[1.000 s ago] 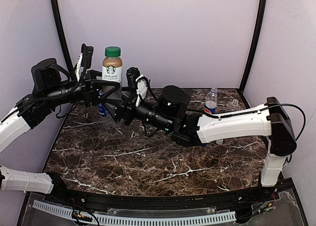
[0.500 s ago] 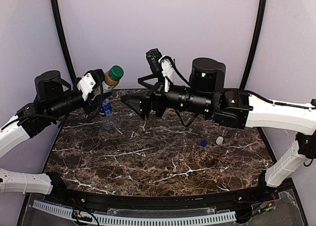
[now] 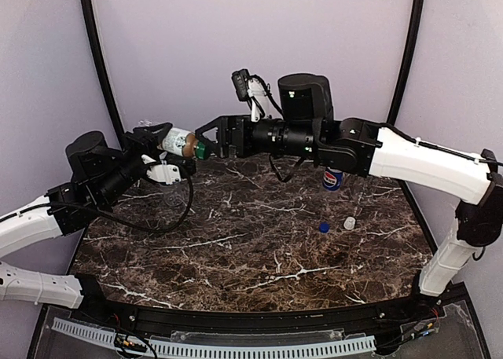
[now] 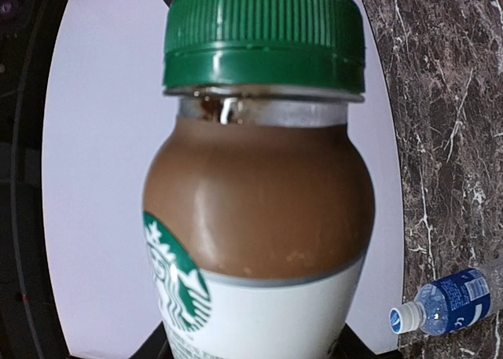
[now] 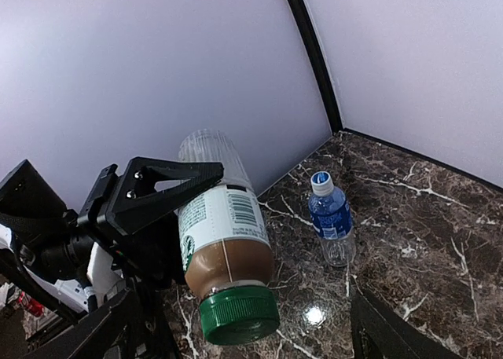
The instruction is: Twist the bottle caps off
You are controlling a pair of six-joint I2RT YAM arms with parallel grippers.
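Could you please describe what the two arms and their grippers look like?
The left arm and right arm have white shell links and bulky black cylindrical joints. The left gripper and right gripper are black, with angular open-framed fingers. Black cables loop beside each wrist, by white clips.

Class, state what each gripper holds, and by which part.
Left gripper grips the coffee bottle around its labelled body; right gripper, open by the green cap, holds nothing.

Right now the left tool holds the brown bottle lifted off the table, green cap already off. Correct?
No. The green cap is on the brown bottle; the left wrist view shows it seated over the neck. The left tool does hold that bottle off the table.
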